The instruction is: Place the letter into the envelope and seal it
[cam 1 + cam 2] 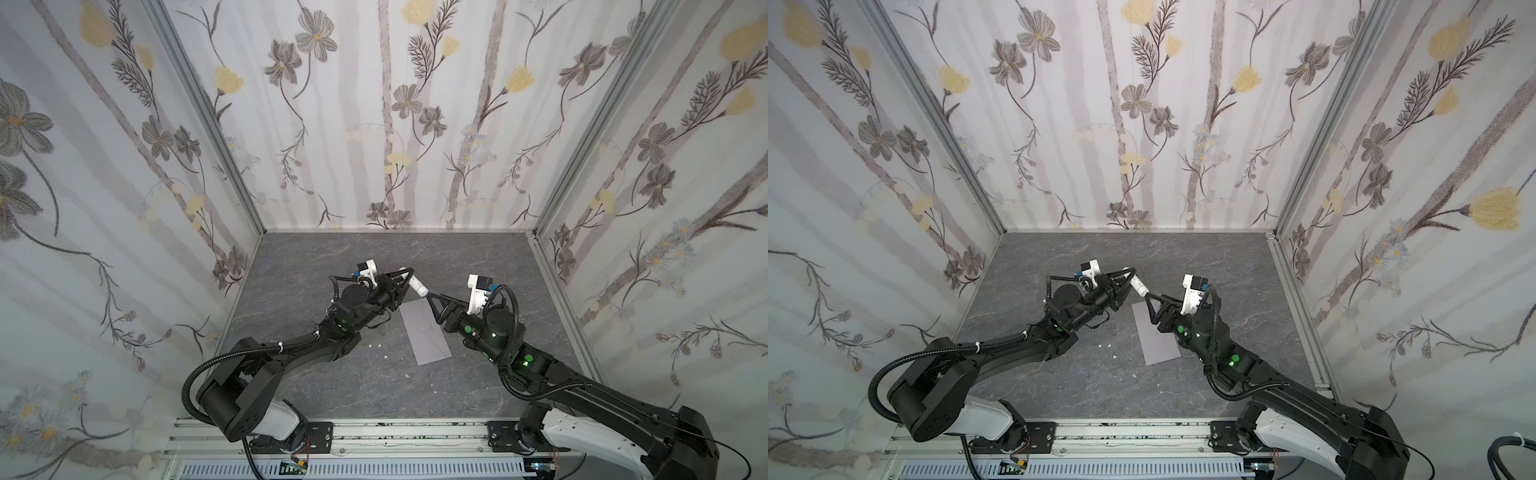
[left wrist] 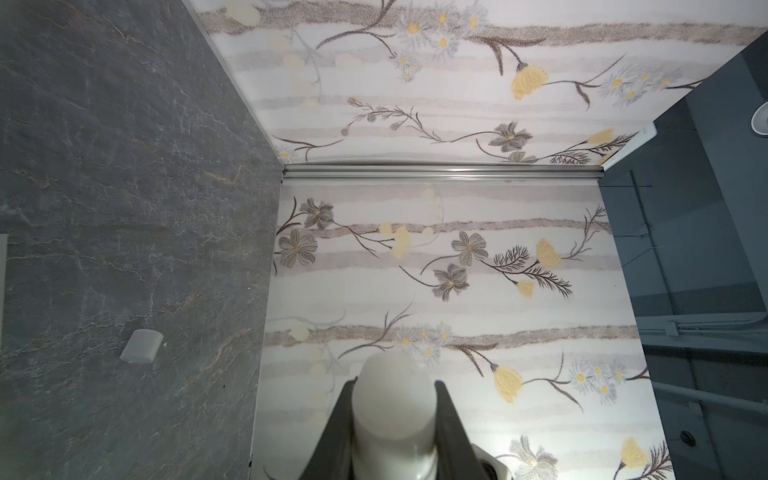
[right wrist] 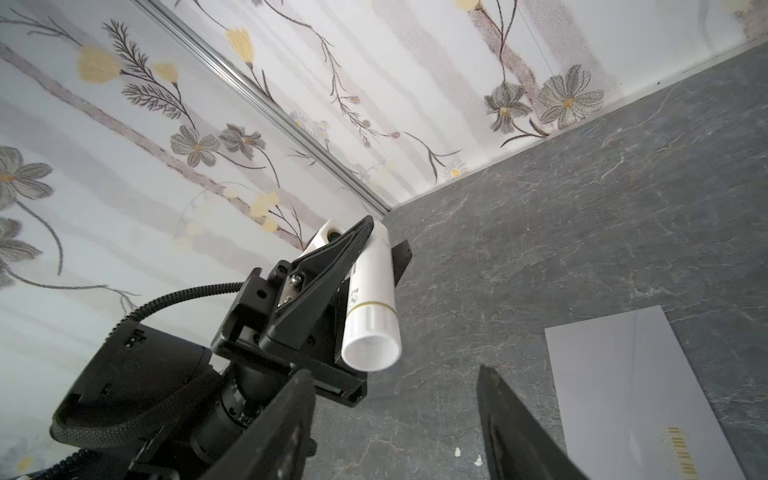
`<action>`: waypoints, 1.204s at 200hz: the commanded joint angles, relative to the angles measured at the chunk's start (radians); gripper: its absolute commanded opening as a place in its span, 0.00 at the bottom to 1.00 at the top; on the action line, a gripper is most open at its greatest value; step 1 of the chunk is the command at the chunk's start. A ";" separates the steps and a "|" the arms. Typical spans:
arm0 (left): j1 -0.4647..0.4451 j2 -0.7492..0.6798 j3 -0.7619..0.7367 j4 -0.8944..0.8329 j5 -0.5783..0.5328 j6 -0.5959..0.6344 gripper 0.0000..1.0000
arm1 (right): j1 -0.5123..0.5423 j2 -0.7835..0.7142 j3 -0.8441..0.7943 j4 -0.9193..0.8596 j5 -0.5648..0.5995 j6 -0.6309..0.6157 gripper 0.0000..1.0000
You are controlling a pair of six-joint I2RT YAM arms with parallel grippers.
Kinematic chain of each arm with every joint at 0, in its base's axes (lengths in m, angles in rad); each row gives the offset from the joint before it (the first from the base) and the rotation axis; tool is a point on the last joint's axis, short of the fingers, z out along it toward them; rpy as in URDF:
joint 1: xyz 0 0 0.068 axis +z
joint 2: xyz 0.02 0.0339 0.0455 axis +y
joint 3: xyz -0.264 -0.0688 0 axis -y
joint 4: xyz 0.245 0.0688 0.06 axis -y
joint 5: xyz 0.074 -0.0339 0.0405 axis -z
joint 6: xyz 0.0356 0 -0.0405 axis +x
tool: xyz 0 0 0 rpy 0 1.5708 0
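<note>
Grey stone-look tabletop (image 1: 332,257): the left gripper (image 1: 407,277) pinches a white glue stick (image 1: 417,287). The right gripper (image 3: 397,374) gapes empty just beside the stick's open end. The envelope (image 1: 426,332) lies flat just nearside of the stick, its long axis running back toward the arm bases, nearer the right arm. No letter shows.
</note>
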State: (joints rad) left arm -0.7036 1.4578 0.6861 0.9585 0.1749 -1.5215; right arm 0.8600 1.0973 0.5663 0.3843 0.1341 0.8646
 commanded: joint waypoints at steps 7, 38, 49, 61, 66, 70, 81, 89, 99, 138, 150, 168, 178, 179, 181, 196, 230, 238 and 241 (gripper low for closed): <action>-0.011 0.004 0.015 0.066 -0.019 0.003 0.00 | -0.024 0.032 -0.004 0.150 -0.103 0.091 0.62; -0.022 0.015 0.023 0.070 -0.031 0.002 0.00 | -0.032 0.061 -0.004 0.178 -0.119 0.111 0.54; -0.023 0.023 0.028 0.073 -0.027 0.001 0.00 | -0.033 0.071 -0.004 0.190 -0.128 0.120 0.50; -0.025 0.029 0.030 0.075 -0.023 0.000 0.00 | -0.033 0.080 -0.006 0.195 -0.134 0.125 0.44; -0.025 0.029 0.032 0.078 -0.022 0.000 0.00 | -0.033 0.082 -0.006 0.194 -0.134 0.125 0.44; -0.025 0.029 0.032 0.078 -0.022 0.000 0.00 | -0.033 0.083 -0.006 0.194 -0.134 0.125 0.42; -0.025 0.027 0.029 0.079 -0.023 0.000 0.00 | -0.033 0.081 -0.010 0.194 -0.131 0.125 0.35; -0.025 0.024 0.025 0.080 -0.024 0.000 0.00 | -0.033 0.078 -0.010 0.188 -0.127 0.125 0.31; -0.024 0.020 0.021 0.080 -0.025 -0.002 0.00 | -0.033 0.076 -0.010 0.180 -0.122 0.123 0.28; -0.024 0.019 0.018 0.080 -0.012 -0.011 0.00 | -0.033 0.078 0.014 0.117 -0.116 0.088 0.28; -0.025 0.017 0.013 0.080 -0.012 -0.014 0.00 | -0.033 0.079 0.022 0.099 -0.114 0.079 0.32; -0.025 0.012 0.006 0.081 -0.012 -0.017 0.00 | -0.033 0.078 0.023 0.096 -0.110 0.076 0.36; -0.025 0.010 0.003 0.080 -0.012 -0.017 0.00 | -0.033 0.076 0.025 0.093 -0.103 0.074 0.36; -0.025 0.010 0.004 0.081 -0.012 -0.018 0.00 | -0.033 0.076 0.025 0.093 -0.102 0.074 0.36; -0.025 0.009 0.003 0.081 -0.012 -0.018 0.00 | -0.033 0.075 0.026 0.092 -0.101 0.074 0.36; -0.025 0.010 0.003 0.081 -0.011 -0.021 0.00 | -0.033 0.076 0.029 0.090 -0.096 0.069 0.34; -0.025 0.012 0.004 0.080 -0.003 -0.024 0.00 | -0.033 0.087 0.050 0.065 -0.092 0.051 0.23; -0.025 0.010 0.004 0.080 -0.002 -0.026 0.00 | -0.034 0.091 0.058 0.047 -0.088 0.043 0.21; -0.025 0.010 0.004 0.080 -0.002 -0.026 0.00 | -0.033 0.091 0.062 0.040 -0.087 0.040 0.20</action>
State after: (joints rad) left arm -0.7292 1.4742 0.6895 0.9985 0.1528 -1.5440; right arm 0.8265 1.1786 0.6029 0.4408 0.0315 0.9325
